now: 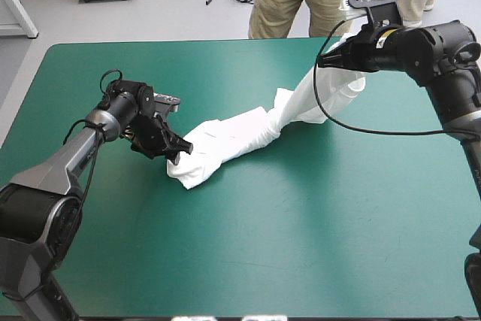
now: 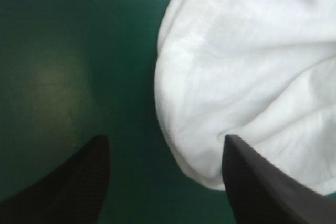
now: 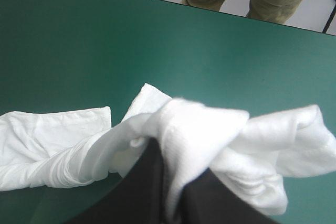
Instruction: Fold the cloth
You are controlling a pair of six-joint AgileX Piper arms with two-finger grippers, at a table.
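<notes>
One T-shirt (image 1: 240, 129), twisted lengthwise from left gripper (image 1: 180, 152) — fingers (image 2: 84, 177) apart — diagonally up to right gripper (image 1: 328, 59), clamped on it.

I had the T-shirt (image 1: 240, 129) strung across the counter (image 1: 263, 261), its low end resting left of centre at my spread left hand (image 1: 180, 153), its other end pinched in my right hand (image 1: 325, 62), raised over the far right.

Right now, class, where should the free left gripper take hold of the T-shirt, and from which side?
Grip the T-shirt at its low end on the table, from the table's left. The right gripper holds the far end raised; the left gripper stands open with this rounded edge between its fingers.
</notes>
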